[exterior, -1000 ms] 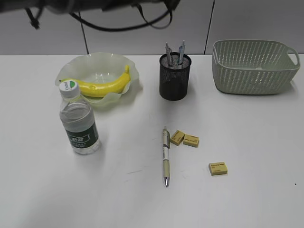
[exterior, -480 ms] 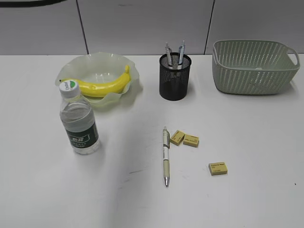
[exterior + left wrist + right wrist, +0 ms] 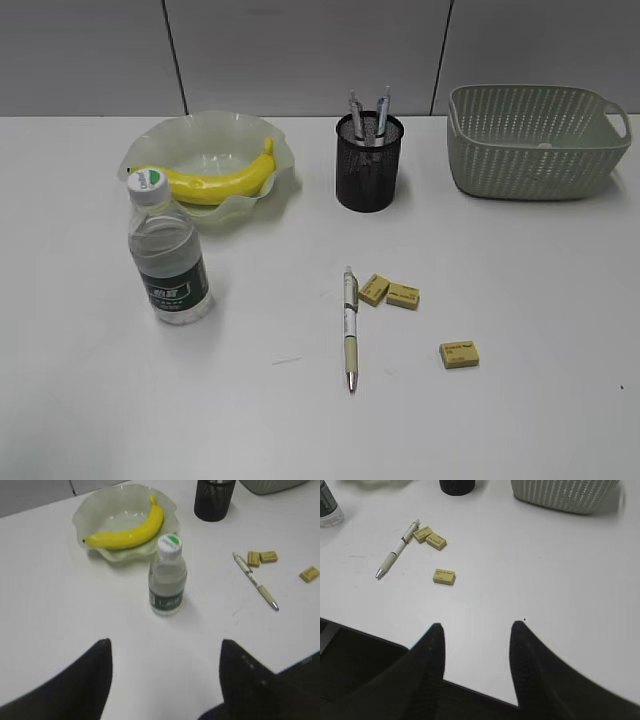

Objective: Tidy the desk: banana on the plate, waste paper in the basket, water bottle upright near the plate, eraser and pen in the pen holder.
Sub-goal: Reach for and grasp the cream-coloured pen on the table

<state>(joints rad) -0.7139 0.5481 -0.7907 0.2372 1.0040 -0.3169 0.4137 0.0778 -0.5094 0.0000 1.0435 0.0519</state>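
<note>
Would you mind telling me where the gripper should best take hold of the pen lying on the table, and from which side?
Probably mid-barrel, from straight above. The pen lies flat, running near to far, so the jaws should close across its narrow width, left to right. Staying below its far end keeps them off the two erasers just right of it.

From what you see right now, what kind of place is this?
Probably an office or study desk set up for a tidying exercise: a plain white table against grey wall panels, with a mesh pen holder, a loose pen and erasers, plus a plastic basket.
</note>
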